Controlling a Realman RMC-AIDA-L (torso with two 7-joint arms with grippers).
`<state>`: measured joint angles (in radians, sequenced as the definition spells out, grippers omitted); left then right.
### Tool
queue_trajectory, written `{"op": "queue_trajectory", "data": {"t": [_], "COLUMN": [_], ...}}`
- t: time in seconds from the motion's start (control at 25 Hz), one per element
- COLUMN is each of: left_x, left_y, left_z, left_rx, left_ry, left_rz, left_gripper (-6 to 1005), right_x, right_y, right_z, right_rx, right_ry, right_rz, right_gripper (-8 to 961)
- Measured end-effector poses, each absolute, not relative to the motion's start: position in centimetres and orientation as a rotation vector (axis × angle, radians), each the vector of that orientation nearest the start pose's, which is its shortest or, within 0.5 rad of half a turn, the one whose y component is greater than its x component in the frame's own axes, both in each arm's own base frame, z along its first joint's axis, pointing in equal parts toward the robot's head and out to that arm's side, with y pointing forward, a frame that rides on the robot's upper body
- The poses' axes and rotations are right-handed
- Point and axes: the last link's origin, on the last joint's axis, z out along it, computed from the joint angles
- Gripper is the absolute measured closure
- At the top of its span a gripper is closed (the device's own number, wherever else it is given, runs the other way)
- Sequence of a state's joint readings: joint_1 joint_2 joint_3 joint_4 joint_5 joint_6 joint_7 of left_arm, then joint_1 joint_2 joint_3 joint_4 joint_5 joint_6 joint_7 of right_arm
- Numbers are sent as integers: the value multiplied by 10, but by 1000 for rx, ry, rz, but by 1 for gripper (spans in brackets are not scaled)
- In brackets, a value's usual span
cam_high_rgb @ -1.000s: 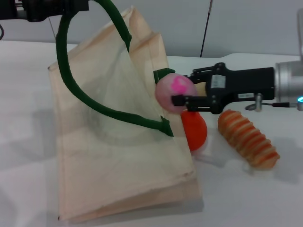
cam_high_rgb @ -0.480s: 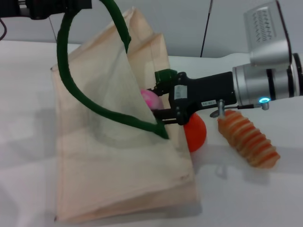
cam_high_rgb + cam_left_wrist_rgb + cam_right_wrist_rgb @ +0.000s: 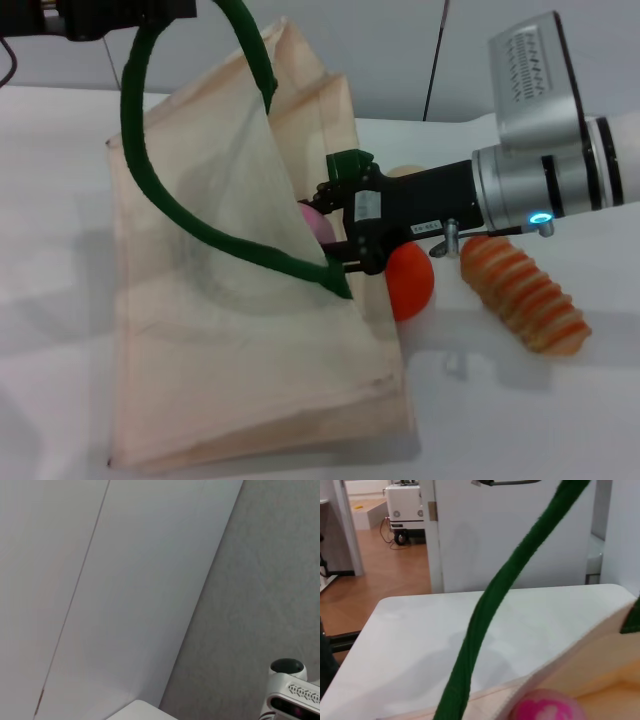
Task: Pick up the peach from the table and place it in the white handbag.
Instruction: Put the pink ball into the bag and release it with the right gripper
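Observation:
The white handbag [image 3: 200,340] stands on the table [image 3: 50,230] with its mouth held open. My left gripper [image 3: 110,15] at the top left holds one dark green handle [image 3: 130,130] up. My right gripper [image 3: 338,228] reaches into the bag's mouth from the right, its fingers above and below the peach [image 3: 315,222]. The peach is pink and half hidden behind the bag's cloth. In the right wrist view the peach [image 3: 547,709] sits at the bag's rim [image 3: 600,645], to the right of the green handle [image 3: 490,610].
An orange round fruit [image 3: 410,283] lies just under my right gripper beside the bag. A ridged orange object [image 3: 525,295] lies further right. A small cream ball [image 3: 405,171] peeks out behind the right gripper. The left wrist view shows a wall, a table edge and a white robot part.
My right gripper has carried the peach leftward from outside the bag into its open mouth, then a little lower. The left gripper and the handle have stayed in place.

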<state>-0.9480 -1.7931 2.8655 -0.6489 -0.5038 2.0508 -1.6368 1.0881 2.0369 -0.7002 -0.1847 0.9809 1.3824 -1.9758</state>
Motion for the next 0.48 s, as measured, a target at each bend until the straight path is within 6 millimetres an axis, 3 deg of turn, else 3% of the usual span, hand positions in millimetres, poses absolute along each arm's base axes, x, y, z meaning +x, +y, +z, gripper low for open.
{"op": "queue_trajectory", "data": {"t": [0.48], "left_x": [-202], "left_y": [384], "left_z": [158], "left_rx": [-2686], "left_ry": [-704], "left_rz": [-1011], "left_gripper": [747], "right_x": [123], "right_y": [380], "right_z": [-86], "right_rx": [-3152], "right_ry": [-4], "right_rz": [545], "right_gripper": [438]}}
